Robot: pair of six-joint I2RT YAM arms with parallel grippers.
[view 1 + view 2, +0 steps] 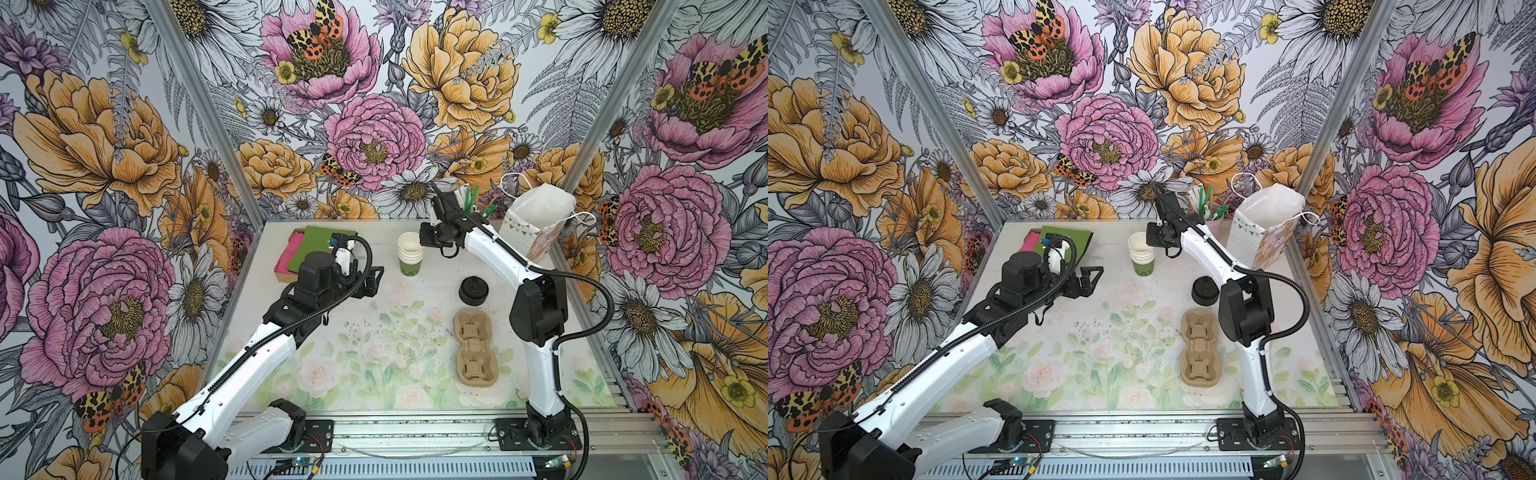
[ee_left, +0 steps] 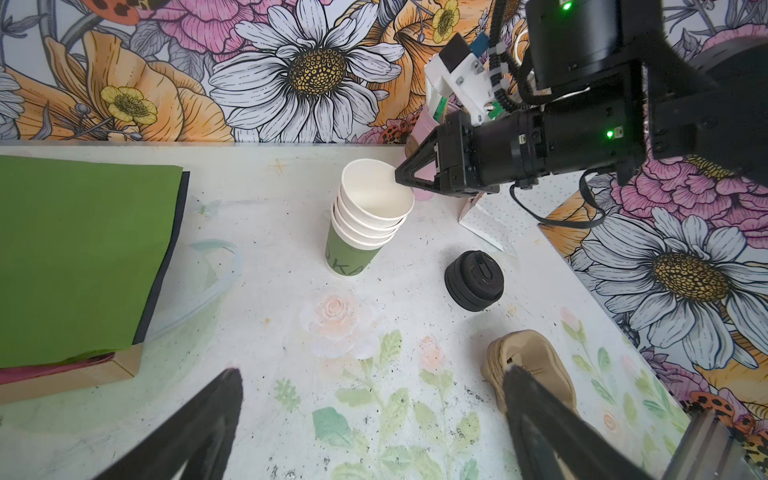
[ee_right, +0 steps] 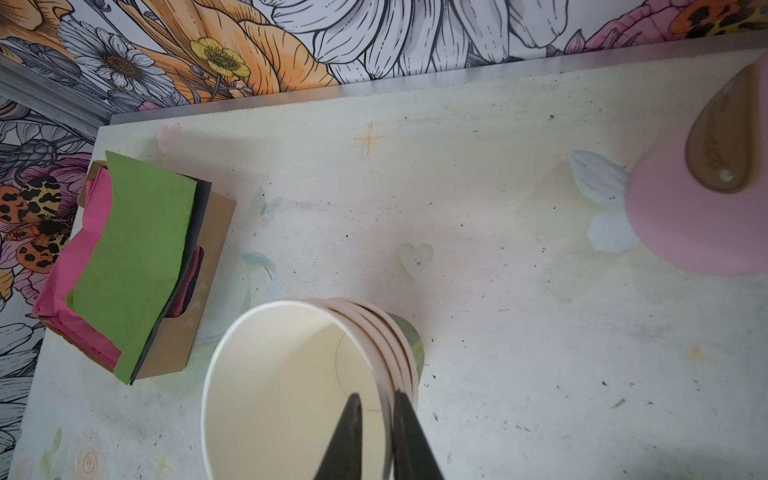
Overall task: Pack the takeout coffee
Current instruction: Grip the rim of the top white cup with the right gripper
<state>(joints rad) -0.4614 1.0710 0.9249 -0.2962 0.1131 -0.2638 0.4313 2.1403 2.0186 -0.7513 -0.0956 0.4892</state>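
Observation:
The things for the takeout coffee are in view. A stack of lidless white-and-green paper cups (image 1: 409, 255) (image 1: 1141, 257) (image 2: 365, 216) (image 3: 291, 386) stands at the back middle of the table. My right gripper (image 1: 422, 245) (image 1: 1149, 241) (image 2: 397, 176) (image 3: 377, 397) is at the top cup's rim, one finger inside and one outside, closing on the cup's wall. My left gripper (image 1: 376, 278) (image 1: 1094, 280) (image 2: 370, 372) hangs wide open and empty, left of the stack and above the table.
A stack of loose black lids (image 1: 473, 290) (image 2: 473, 280) sits right of the cups. In front of it lies a brown pulp cup carrier (image 1: 473, 347) (image 2: 528, 361). A white gift bag (image 1: 536, 220) and a pink cup (image 3: 698, 216) stand back right; a napkin box (image 1: 307, 249) back left.

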